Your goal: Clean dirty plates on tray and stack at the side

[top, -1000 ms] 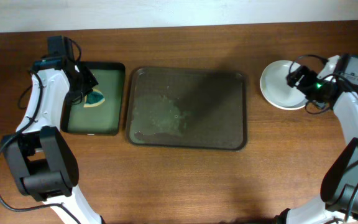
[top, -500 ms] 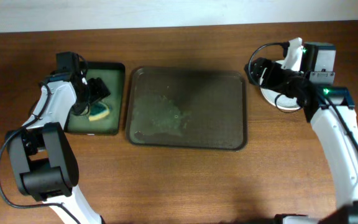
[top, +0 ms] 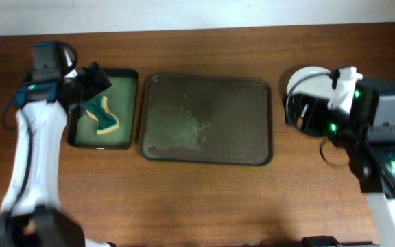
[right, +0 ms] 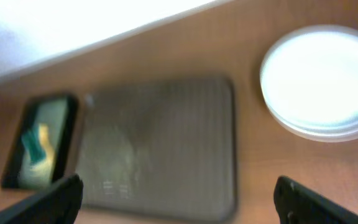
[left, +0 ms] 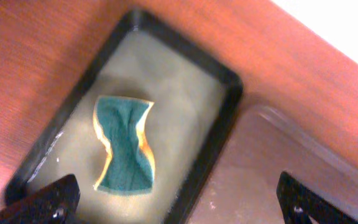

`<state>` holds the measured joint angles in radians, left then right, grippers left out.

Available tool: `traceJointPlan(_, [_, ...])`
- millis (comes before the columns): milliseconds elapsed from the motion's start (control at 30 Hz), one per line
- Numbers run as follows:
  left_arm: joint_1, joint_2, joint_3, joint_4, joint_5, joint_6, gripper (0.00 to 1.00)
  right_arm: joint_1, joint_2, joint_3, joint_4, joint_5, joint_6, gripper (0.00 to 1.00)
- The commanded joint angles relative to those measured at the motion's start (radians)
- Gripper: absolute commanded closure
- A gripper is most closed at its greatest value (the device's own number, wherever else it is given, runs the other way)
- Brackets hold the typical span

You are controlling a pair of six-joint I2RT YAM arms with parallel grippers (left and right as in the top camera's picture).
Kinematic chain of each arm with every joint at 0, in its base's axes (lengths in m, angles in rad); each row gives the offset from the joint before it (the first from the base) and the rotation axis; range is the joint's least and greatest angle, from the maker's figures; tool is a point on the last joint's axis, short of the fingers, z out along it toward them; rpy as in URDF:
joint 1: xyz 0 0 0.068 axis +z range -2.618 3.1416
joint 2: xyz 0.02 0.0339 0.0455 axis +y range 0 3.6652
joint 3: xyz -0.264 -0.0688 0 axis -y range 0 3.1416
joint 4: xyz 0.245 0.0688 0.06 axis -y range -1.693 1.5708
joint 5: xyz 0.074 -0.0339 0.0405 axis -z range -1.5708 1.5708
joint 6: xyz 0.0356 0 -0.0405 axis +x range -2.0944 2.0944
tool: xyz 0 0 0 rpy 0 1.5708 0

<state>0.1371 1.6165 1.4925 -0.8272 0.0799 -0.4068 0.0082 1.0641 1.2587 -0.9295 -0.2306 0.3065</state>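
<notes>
L claw (left: 178, 202) & R claw (right: 178, 200) both spread wide, gripping nothing; sponge (left: 124, 146) lies in basin (left: 232, 82).

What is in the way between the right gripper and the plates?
Nothing visible. The right gripper hangs open, and the plates lie stacked and uncovered beside the tray.

From overhead we look straight down on the tray (top: 206, 119), far enough off to see the table (top: 204, 199) either side of it. Our left wrist view sits close above the black basin (left: 224, 115) left of the tray, catching only the tray's near edge. Our right wrist view looks slantwise across the whole tray from higher up, sharing basin and plates (right: 319, 87) with the overhead.
</notes>
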Motion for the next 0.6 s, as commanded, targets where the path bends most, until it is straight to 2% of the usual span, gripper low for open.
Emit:
traceJointPlan(0, [0.002, -0.161, 0.016, -0.108, 0.003, 0.019, 0.01, 0.027, -0.127, -0.012, -0.101, 0.016, -0.068, 0.03])
traceJointPlan(100, [0.002, -0.219, 0.016, -0.203, 0.003, 0.019, 0.01, 0.059, -0.258, -0.056, -0.130, 0.018, -0.071, 0.02])
traceJointPlan(233, [0.002, -0.225, 0.016, -0.224, 0.003, 0.019, 0.01, 0.063, -0.372, -0.105, -0.169, 0.018, -0.070, 0.01])
traceJointPlan(567, [0.002, -0.225, 0.016, -0.224, 0.003, 0.019, 0.01, 0.063, -0.383, -0.105, -0.220, 0.018, -0.070, 0.02])
